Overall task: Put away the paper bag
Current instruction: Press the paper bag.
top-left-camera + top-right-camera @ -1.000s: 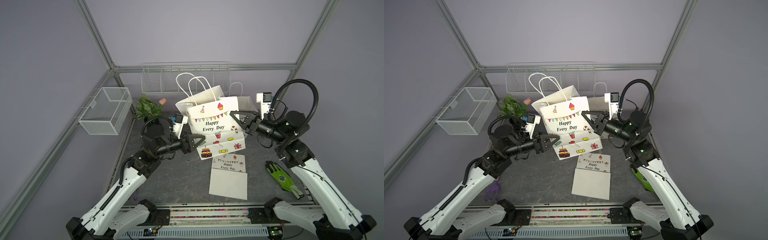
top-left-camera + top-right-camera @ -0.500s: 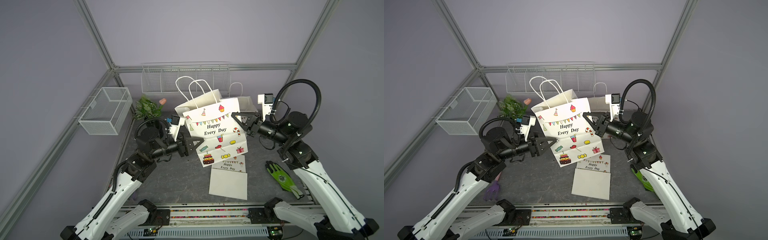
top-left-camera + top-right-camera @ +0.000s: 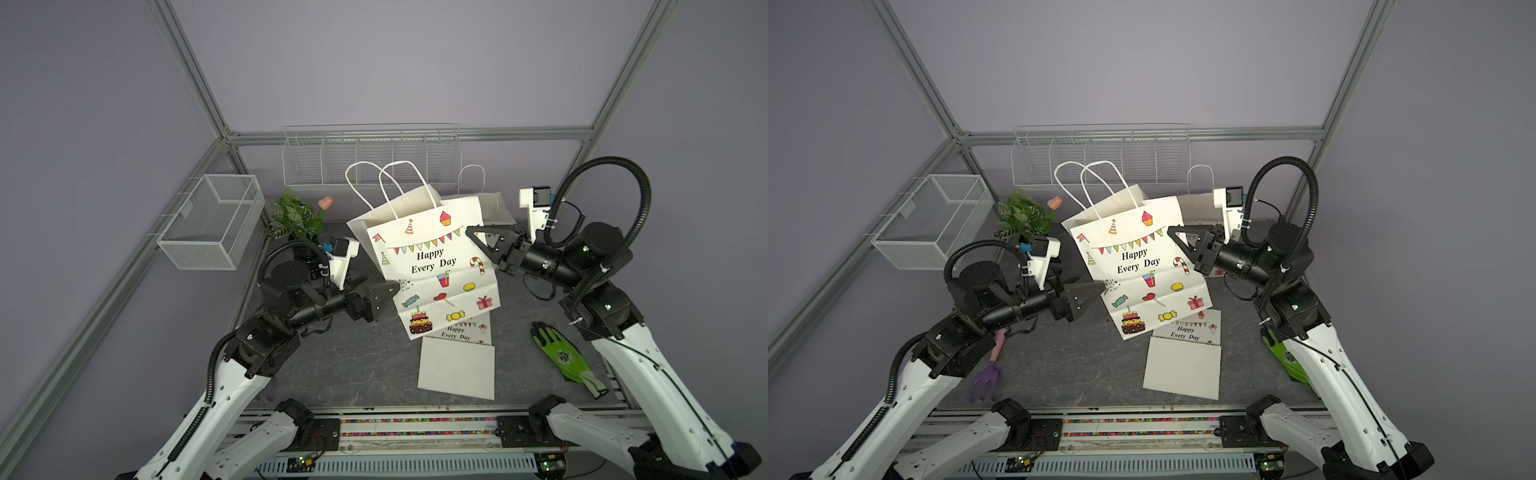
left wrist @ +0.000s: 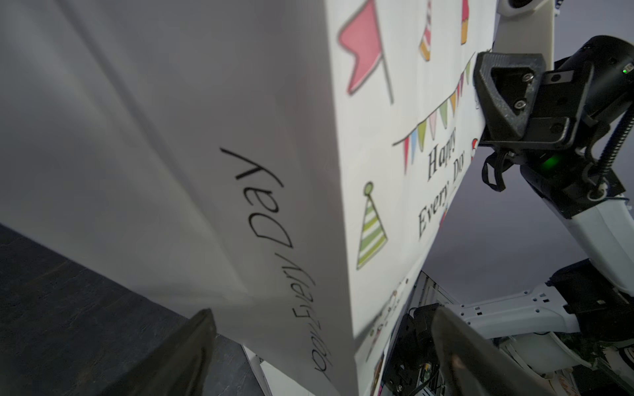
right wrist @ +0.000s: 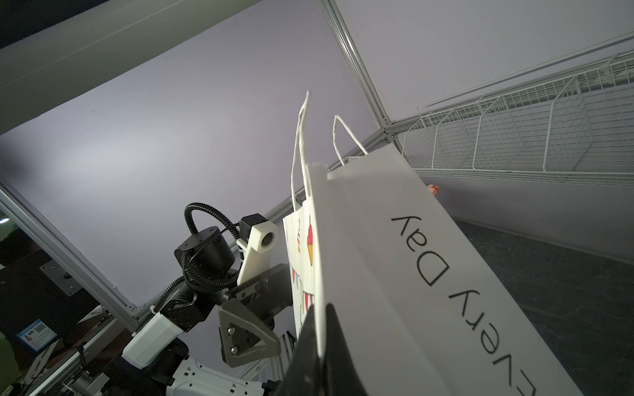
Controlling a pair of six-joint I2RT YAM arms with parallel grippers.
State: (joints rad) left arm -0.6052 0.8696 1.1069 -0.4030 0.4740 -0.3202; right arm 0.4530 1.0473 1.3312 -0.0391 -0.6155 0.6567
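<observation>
A: White paper with party cartoons and "Happy Every Day" on the front: that is the paper bag (image 3: 432,266), in the middle of both top views (image 3: 1142,266). It is tilted, with its two cord handles reaching up toward the wire rack (image 3: 370,158) at the back.

B: Which arm has it?

A: The right gripper (image 3: 471,232), coming in from the right of the frame. Its jaws are pinched on the bag's right-hand edge, near the top. In the right wrist view the dark fingertips (image 5: 329,329) are clamped over that fold.

B: And the left gripper (image 3: 388,291)?

A: Spread wide. In the left wrist view (image 4: 320,310) its two fingers sit far apart at the bottom of the frame, with the bag's corner fold between them. Whether a tip brushes the paper, I cannot tell.

B: Is the bag resting on the table (image 3: 353,365)?

A: Its lower corner overlaps a folded bag (image 3: 457,365) that lies flat at lower middle. I can't say whether it touches.

B: What else is around?

A: A green glove (image 3: 561,357) lies at lower right, a potted plant (image 3: 295,216) stands to the upper left of the bag, and a wire basket (image 3: 212,220) hangs at the left. In a top view a purple rake (image 3: 986,380) lies beside the left arm.
</observation>
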